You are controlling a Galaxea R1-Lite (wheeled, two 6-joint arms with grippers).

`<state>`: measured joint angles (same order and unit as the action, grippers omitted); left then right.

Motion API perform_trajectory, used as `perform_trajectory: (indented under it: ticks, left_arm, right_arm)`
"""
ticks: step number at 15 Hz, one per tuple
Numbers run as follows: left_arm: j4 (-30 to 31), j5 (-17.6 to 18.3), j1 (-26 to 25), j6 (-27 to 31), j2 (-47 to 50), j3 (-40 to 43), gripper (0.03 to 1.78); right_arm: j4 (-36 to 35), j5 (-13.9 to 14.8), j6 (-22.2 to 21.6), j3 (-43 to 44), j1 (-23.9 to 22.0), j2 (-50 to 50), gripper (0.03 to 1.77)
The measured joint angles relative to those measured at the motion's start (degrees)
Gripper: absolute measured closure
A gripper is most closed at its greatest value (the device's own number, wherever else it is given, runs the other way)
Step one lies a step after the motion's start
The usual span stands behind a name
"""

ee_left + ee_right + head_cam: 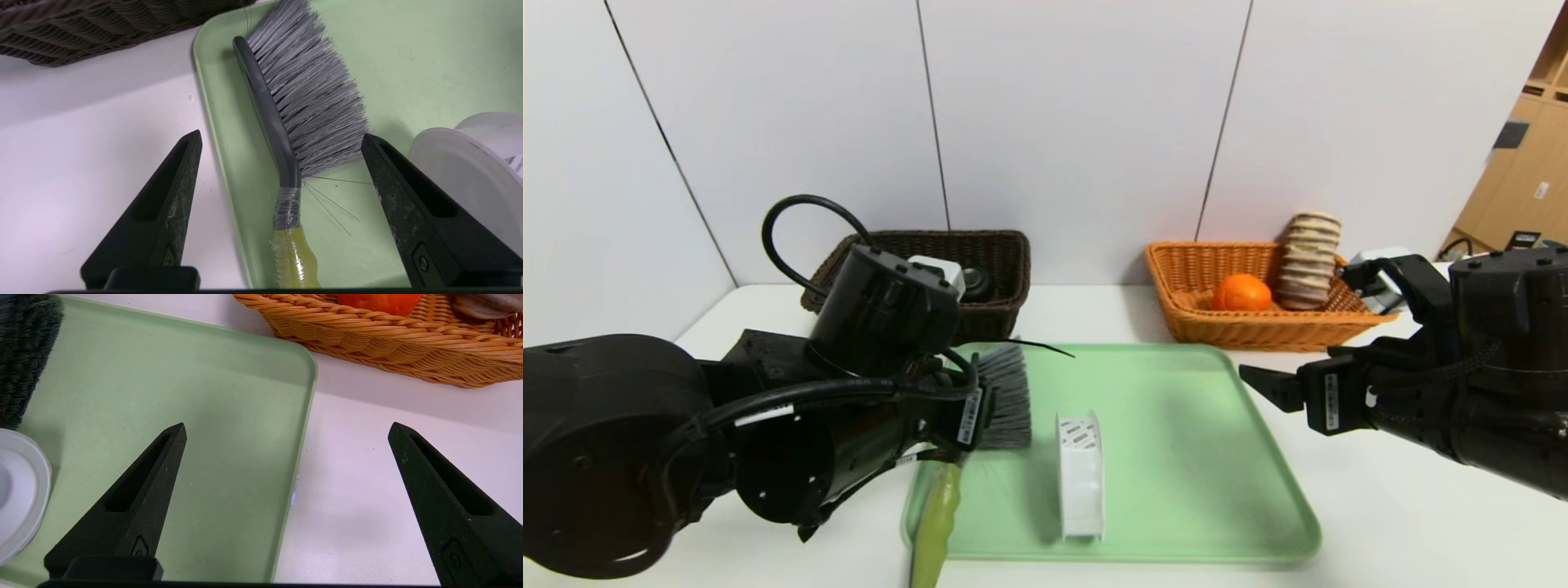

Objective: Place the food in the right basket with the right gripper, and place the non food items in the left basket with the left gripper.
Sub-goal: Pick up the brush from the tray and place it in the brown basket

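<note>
The brush [1005, 400] lies along the left edge of the green tray [1217, 490], grey bristles toward the back and green handle [935, 514] over the front rim. My left gripper [281, 134] hovers open just above it, one finger on each side of the brush neck [286, 171] and neither touching it. The white spool [1081, 482] stands on edge mid-tray. The orange [1241, 292] and striped roll [1308, 261] sit in the orange-tan basket [1258, 327]. A dark cup [974, 280] shows in the dark brown basket [1005, 261]. My right gripper [288, 424] hangs open and empty over the tray's right edge.
Both baskets stand at the back against the white wall, dark one left, orange-tan one right. The spool [461, 171] is close beside my left gripper's finger. White table [1380, 523] surrounds the tray. Shelving stands at the far right.
</note>
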<state>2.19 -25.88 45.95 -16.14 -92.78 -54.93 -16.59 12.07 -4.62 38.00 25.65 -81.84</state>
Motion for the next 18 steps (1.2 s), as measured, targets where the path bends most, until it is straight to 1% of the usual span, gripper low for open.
perform_trajectory:
  ticks: [7, 12, 14, 18]
  left_arm:
    - [0.01, 0.04, 0.39, -1.83, -3.28, 1.16, 0.24]
    - [0.01, 0.17, 0.85, -3.89, -5.4, 2.1, 0.17]
    - [0.04, 0.85, 1.12, -4.01, -6.22, 2.51, 0.16]
    - [0.06, 0.83, 1.46, -4.25, -7.74, 4.44, 0.14]
  right_arm:
    - [0.0, -0.04, -0.11, 0.12, 0.0, 0.0, 0.1]
    - [0.0, 0.09, -0.12, 0.01, 0.0, 0.0, 0.1]
    - [0.0, 0.11, -0.15, 0.0, 0.0, 0.0, 0.1]
    - [-0.02, 0.09, -0.12, -0.44, 0.04, 0.02, 0.1]
